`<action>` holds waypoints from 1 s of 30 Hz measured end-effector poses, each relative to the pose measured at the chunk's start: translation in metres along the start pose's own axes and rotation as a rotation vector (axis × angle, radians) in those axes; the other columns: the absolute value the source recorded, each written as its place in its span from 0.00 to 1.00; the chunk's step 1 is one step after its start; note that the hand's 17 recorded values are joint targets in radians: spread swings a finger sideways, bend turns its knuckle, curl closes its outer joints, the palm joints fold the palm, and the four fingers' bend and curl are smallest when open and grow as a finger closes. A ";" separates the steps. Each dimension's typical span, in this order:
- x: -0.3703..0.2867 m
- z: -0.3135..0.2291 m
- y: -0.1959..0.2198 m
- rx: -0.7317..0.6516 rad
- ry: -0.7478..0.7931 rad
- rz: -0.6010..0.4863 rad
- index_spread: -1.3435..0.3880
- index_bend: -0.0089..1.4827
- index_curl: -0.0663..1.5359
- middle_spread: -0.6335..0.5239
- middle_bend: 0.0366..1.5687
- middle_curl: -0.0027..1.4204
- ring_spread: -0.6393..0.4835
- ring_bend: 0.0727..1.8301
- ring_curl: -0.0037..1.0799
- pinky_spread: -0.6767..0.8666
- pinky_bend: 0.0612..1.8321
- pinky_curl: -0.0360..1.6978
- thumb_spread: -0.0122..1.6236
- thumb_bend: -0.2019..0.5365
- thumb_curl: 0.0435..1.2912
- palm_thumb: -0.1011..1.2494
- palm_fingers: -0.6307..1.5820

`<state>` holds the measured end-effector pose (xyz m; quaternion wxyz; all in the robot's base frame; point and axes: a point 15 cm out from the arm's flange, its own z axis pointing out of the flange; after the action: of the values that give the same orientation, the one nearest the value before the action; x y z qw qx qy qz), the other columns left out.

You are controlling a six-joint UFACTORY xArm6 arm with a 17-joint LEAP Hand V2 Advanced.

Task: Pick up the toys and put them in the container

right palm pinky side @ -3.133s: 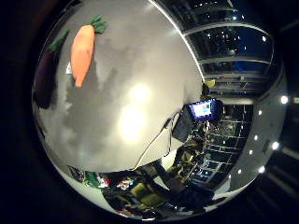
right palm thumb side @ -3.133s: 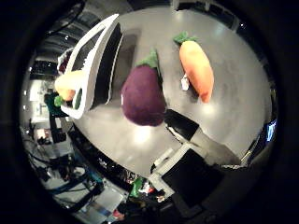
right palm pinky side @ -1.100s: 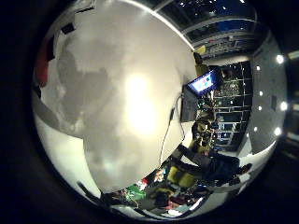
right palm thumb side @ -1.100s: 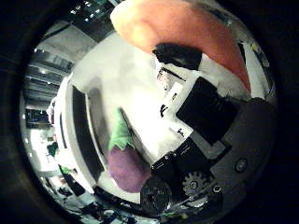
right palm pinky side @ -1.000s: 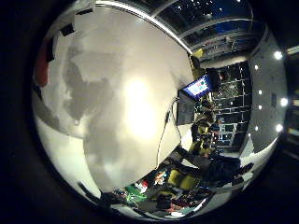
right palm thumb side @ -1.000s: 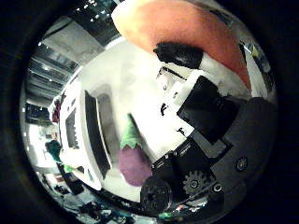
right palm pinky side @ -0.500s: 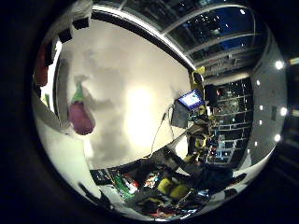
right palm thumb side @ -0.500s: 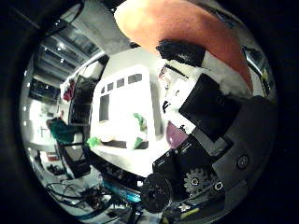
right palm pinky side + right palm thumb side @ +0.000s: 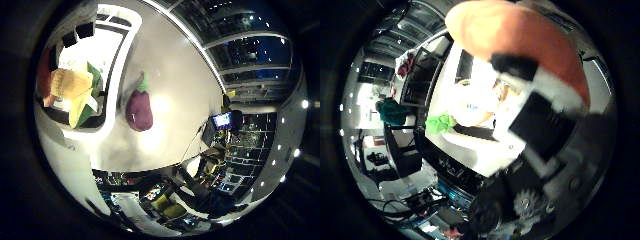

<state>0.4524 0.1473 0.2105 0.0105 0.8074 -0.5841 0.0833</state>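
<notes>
The hand (image 9: 545, 125) has its fingers curled round an orange toy (image 9: 520, 40) held close against the palm. A purple eggplant toy (image 9: 138, 110) lies on the white bench (image 9: 170, 90), just beside the white container (image 9: 107, 65) at its 3 o'clock side (not inside it). A corn toy (image 9: 75, 87) rests in the container
</notes>
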 end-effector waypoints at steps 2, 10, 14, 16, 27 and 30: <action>-0.002 0.011 0.004 -0.029 0.006 -0.038 0.49 0.31 0.36 0.47 0.33 0.29 0.53 0.39 0.39 0.42 0.48 0.37 0.69 0.23 0.28 0.64 0.27; 0.005 0.013 0.005 -0.043 0.013 -0.119 0.49 0.13 0.27 0.61 0.13 0.22 0.77 0.20 0.24 0.75 0.36 0.25 0.62 0.24 0.26 0.62 0.27; 0.035 0.003 0.017 -0.069 0.029 -0.098 0.50 0.11 0.24 0.64 0.10 0.22 0.79 0.17 0.23 0.77 0.33 0.23 0.62 0.24 0.25 0.61 0.27; 0.059 -0.008 0.020 -0.051 0.043 -0.078 0.50 0.11 0.23 0.64 0.10 0.21 0.80 0.16 0.22 0.77 0.32 0.22 0.62 0.24 0.25 0.61 0.27; 0.191 -0.021 0.060 -0.055 0.110 0.097 0.56 0.11 0.21 0.66 0.13 0.23 0.79 0.16 0.24 0.76 0.29 0.19 0.63 0.24 0.23 0.58 0.32; 0.222 -0.009 0.082 -0.092 0.126 0.153 0.60 0.10 0.20 0.66 0.14 0.23 0.78 0.18 0.24 0.75 0.28 0.19 0.63 0.23 0.22 0.56 0.34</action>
<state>0.4409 -0.0868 0.2448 0.0777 0.7524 -0.6452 0.1074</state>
